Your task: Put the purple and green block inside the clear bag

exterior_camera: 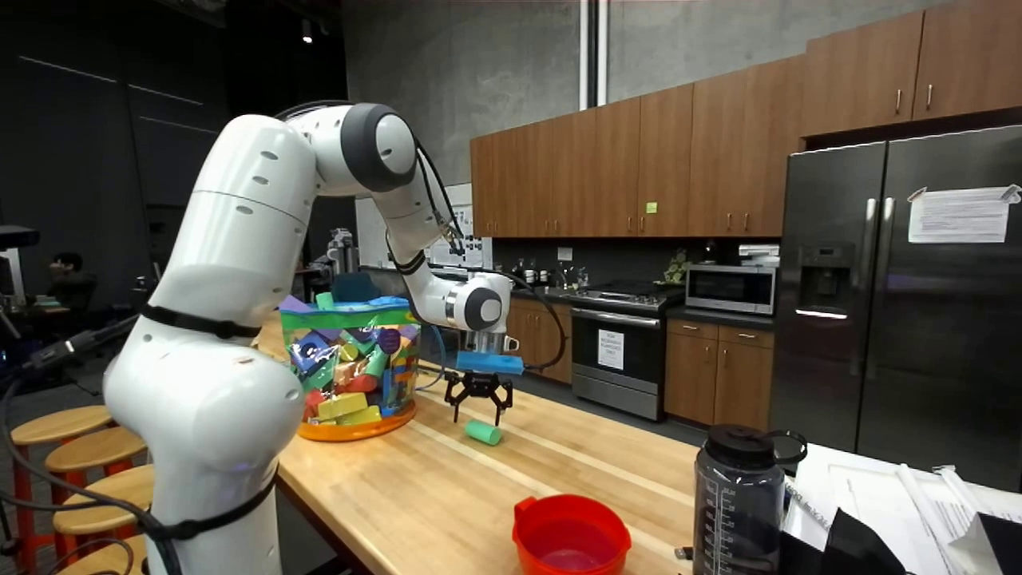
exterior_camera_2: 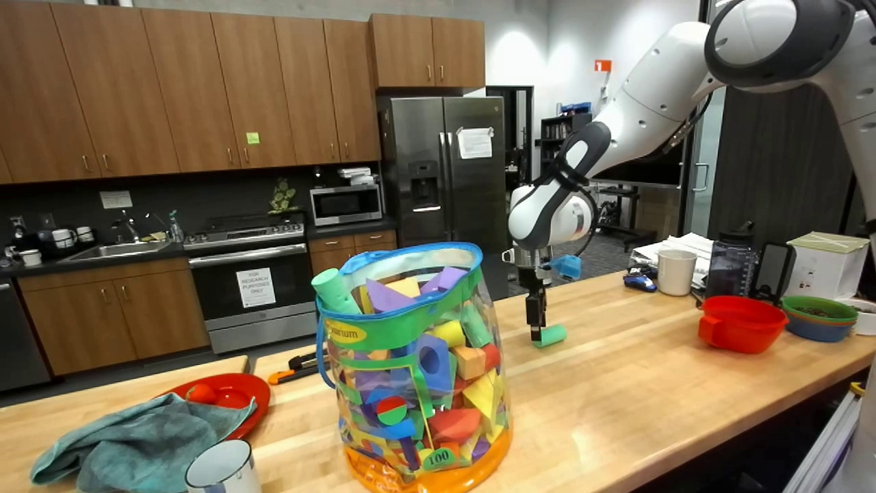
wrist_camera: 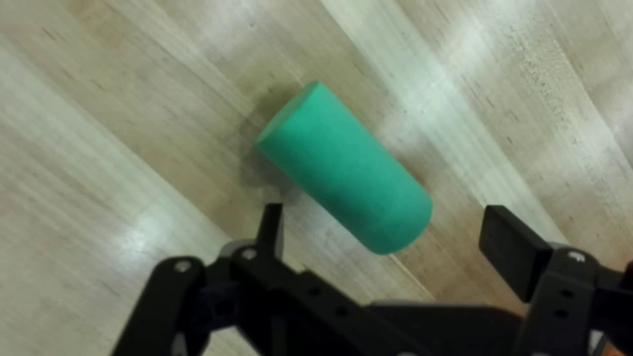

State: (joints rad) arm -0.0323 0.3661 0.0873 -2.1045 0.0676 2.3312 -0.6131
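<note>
The green cylindrical block [wrist_camera: 346, 170] lies on its side on the wooden surface [exterior_camera_2: 616, 383], between the clear bag [exterior_camera_2: 397, 335] and the red bowl [exterior_camera_2: 742, 335], and it is apart from both. The claw [exterior_camera: 477, 422] hangs low over the surface, near this block, and its fingers are spread wide; in the wrist view, bare wood is visible between the block and each finger. A purple triangular block [exterior_camera_2: 390, 298] sits at the open top of the bag, among toy blocks of several colours, and a second green cylinder [exterior_camera_2: 334, 291] leans out over the rim. The bag stands upright.

Beside the red bowl there are stacked bowls [exterior_camera_2: 818, 322], and near it a dark water bottle [exterior_camera: 738, 503] and a white mug [exterior_camera_2: 676, 272]. On the other side of the bag, a grey-green cloth [exterior_camera_2: 147, 441] lies partly on a red plate [exterior_camera_2: 256, 404], with an enamel mug [exterior_camera_2: 236, 479] close to the cloth. Further away stand the stove [exterior_camera_2: 212, 287] and the steel refrigerator [exterior_camera_2: 472, 205].
</note>
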